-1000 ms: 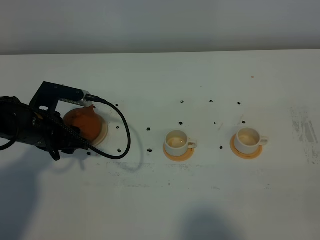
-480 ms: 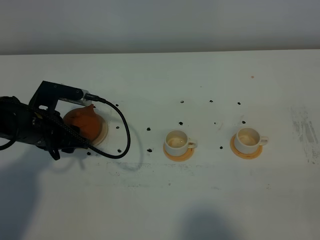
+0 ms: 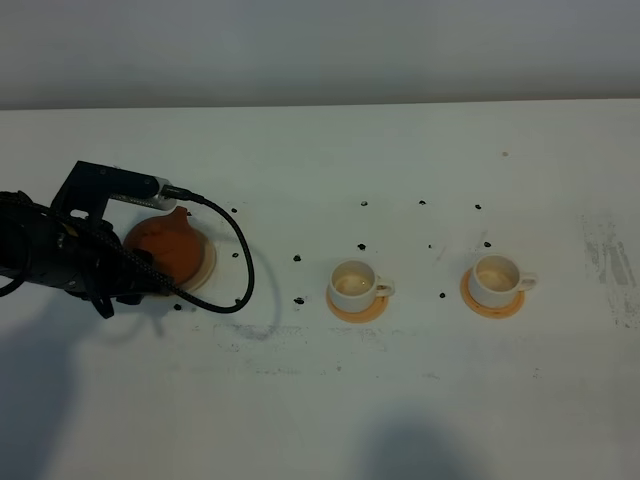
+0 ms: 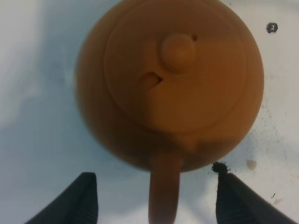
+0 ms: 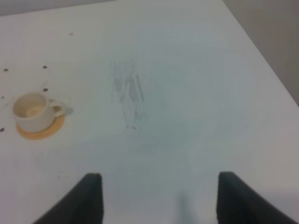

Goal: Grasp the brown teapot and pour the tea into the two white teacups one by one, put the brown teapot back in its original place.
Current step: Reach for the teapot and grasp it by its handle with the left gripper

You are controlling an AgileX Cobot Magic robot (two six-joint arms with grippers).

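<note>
- You face a speckled white table [image 3: 400,160] below a grey wall [image 3: 320,50].
- The brown teapot [image 3: 172,245] sits at frame left on the beige coaster [image 3: 207,262]. Its handle [image 4: 163,196] points left, untouched between the spread fingers of your left gripper [image 4: 156,176].
- Your right gripper [image 5: 160,176] gapes empty.

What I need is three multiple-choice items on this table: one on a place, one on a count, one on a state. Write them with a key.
1. The brown teapot stands on:
A. the pale beige coaster
B. an orange coaster
C. bare table between the cups

2. White teacups in sight:
A. one
B. two
C. three

3. The left tool is:
A. shut on the lid knob
B. shut on the spout
C. open, astride the teapot's handle

Key: 1 A, the beige rim peeks out from under the pot; 2 B, the high view shows a pair; 3 C, both fingers stand clear of the handle.
</note>
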